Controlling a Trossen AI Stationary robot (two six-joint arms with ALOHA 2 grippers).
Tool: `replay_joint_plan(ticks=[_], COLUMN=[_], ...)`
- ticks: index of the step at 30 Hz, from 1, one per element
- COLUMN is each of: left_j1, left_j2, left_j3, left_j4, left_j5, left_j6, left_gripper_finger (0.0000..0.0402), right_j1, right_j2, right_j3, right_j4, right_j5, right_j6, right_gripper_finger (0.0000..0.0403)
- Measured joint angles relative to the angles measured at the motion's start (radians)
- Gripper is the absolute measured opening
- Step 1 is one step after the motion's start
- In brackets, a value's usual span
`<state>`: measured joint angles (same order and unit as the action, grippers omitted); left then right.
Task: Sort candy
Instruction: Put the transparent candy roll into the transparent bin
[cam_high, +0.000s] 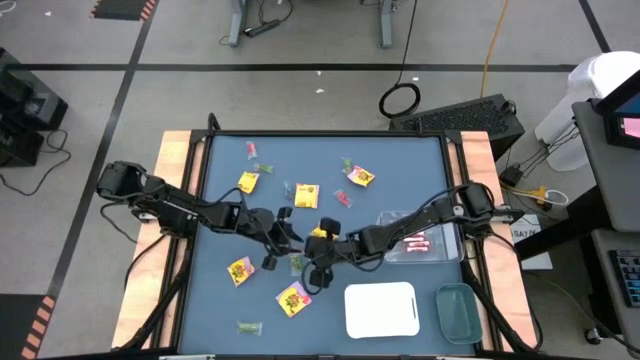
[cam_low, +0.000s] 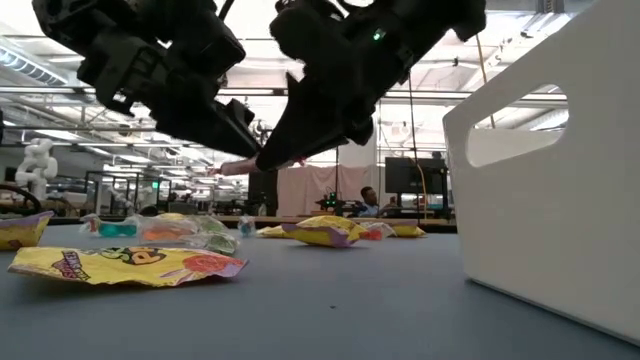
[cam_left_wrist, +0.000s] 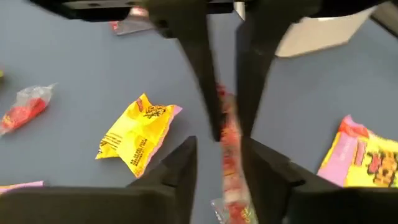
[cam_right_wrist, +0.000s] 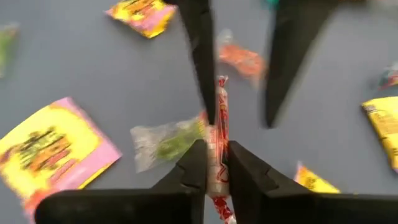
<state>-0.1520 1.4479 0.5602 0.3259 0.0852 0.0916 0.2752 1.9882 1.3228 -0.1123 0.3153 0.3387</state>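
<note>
I hold one thin pink-red stick (cam_right_wrist: 220, 106) above the middle of the table, where my two grippers meet. My right gripper (cam_right_wrist: 216, 149) is shut on it. My left gripper (cam_left_wrist: 217, 142) is open, one finger on each side of the stick's free end; I cannot tell whether they touch it. In the high view the left gripper (cam_high: 288, 238) and right gripper (cam_high: 318, 262) sit tip to tip. Yellow packets (cam_high: 293, 297), a green-wrapped piece (cam_right_wrist: 168, 142) and more sweets lie flat on the blue table top. My right gripper pinches the pink-red stick between its two fingers (cam_right_wrist: 198, 163), partway along its length (cam_right_wrist: 219, 134). The stick lies along the fingers and juts out past their tips toward the left gripper. It is lifted clear of the table, as the low view shows (cam_low: 240, 166).
A clear tray (cam_high: 440, 250) with red sticks in it stands at the table's right. A white tray (cam_high: 380, 310) and a green-tinted tray (cam_high: 458, 312) stand at the near right. Candy is scattered over the table's left and middle. Wooden rails (cam_high: 172, 170) edge both sides.
</note>
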Motion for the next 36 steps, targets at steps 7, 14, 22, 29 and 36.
replay_joint_plan(ticks=[7, 14, 22, 29, 36], left_j1=[0.003, 0.000, 0.003, -0.016, -0.059], left_j2=[-0.079, -0.191, -0.228, -0.225, -0.224], left_j3=[0.000, -0.011, -0.080, -0.082, -0.082], left_j4=[0.017, -0.022, 0.018, 0.100, 0.110], left_j5=[0.000, -0.007, -0.027, -0.030, -0.030], left_j6=[0.001, 0.024, 0.027, -0.010, -0.032], left_gripper_finger=[0.0241, 0.0262, 0.0262, 0.0262, 0.0262], right_j1=[0.028, 0.111, 0.221, 0.221, 0.207], right_j2=[-0.063, -0.187, -0.260, -0.260, -0.328], right_j3=[0.000, 0.000, 0.000, -0.001, -0.001], right_j4=[-0.084, -0.195, -0.256, -0.313, -0.498], right_j5=[-0.032, 0.144, 0.394, 0.389, 0.317], right_j6=[0.014, -0.027, -0.066, -0.081, -0.065], right_gripper_finger=[0.0033, 0.0032, 0.0034, 0.0036, 0.0037])
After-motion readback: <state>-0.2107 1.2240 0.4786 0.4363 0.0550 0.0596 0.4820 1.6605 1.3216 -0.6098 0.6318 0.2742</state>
